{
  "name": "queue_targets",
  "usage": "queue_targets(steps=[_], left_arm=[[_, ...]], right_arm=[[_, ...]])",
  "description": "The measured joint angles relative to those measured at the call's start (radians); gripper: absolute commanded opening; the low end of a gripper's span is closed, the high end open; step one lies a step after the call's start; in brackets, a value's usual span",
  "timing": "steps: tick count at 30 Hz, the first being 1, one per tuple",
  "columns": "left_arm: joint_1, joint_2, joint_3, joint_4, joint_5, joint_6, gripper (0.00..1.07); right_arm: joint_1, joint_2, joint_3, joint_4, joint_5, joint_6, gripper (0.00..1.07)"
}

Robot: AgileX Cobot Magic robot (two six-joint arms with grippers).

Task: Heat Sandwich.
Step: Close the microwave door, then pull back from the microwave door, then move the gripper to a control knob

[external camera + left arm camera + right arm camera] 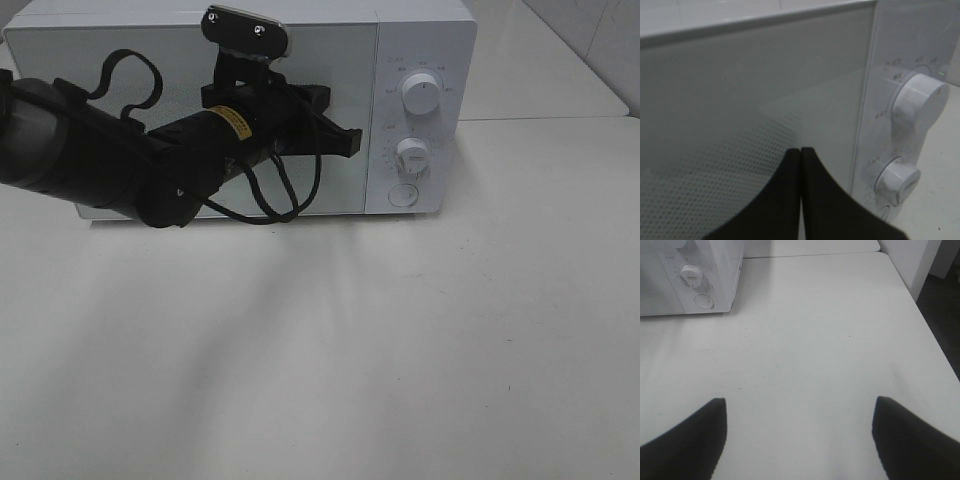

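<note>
Microwave door [740,100] closed; left claw [800,150] pinched, facing it.

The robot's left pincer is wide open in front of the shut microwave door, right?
Not quite. The left pincer is shut, not wide open: the left wrist view shows its two sides pressed together with no gap between them. The rest is right: it is in front of the shut microwave door.
</note>
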Motion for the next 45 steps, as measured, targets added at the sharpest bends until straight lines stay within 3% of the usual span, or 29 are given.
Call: queue_targets(steps=[16, 24, 28, 29, 30, 31, 33, 34, 35, 37, 45], left_arm=[[-0.007, -0.025, -0.032, 0.017, 0.099, 0.003, 0.0], [0.007, -0.16, 0.108, -0.115, 0.081, 0.002, 0.0], [-0.001, -0.195, 0.156, -0.126, 0.095, 0.002, 0.01], [-0.008, -0.222, 0.178, -0.127, 0.15, 0.002, 0.12], [-0.008, -0.222, 0.178, -0.127, 0.15, 0.002, 0.12], [-0.012, -0.233, 0.183, -0.129, 0.185, 0.002, 0.24], [-0.016, -0.26, 0.187, -0.129, 0.286, -0.001, 0.55], [-0.017, -0.286, 0.19, -0.13, 0.387, -0.002, 0.85], [-0.017, -0.3, 0.19, -0.132, 0.441, -0.003, 0.96], [-0.017, -0.315, 0.19, -0.134, 0.497, -0.004, 1.02], [-0.017, -0.439, 0.19, -0.128, 0.928, -0.005, 0.98]], right_arm=[[0.0, 0.0, 0.0, 0.0, 0.0, 0.0, 0.75], [0.0, 0.0, 0.0, 0.0, 0.0, 0.0, 0.75], [0.0, 0.0, 0.0, 0.0, 0.0, 0.0, 0.75], [0.0, 0.0, 0.0, 0.0, 0.0, 0.0, 0.75], [0.0, 0.0, 0.0, 0.0, 0.0, 0.0, 0.75], [0.0, 0.0, 0.0, 0.0, 0.0, 0.0, 0.75], [0.0, 0.0, 0.0, 0.0, 0.0, 0.0, 0.75], [0.0, 0.0, 0.0, 0.0, 0.0, 0.0, 0.75], [0.0, 0.0, 0.0, 0.0, 0.0, 0.0, 0.75], [0.0, 0.0, 0.0, 0.0, 0.0, 0.0, 0.75], [0.0, 0.0, 0.0, 0.0, 0.0, 0.0, 0.75]])
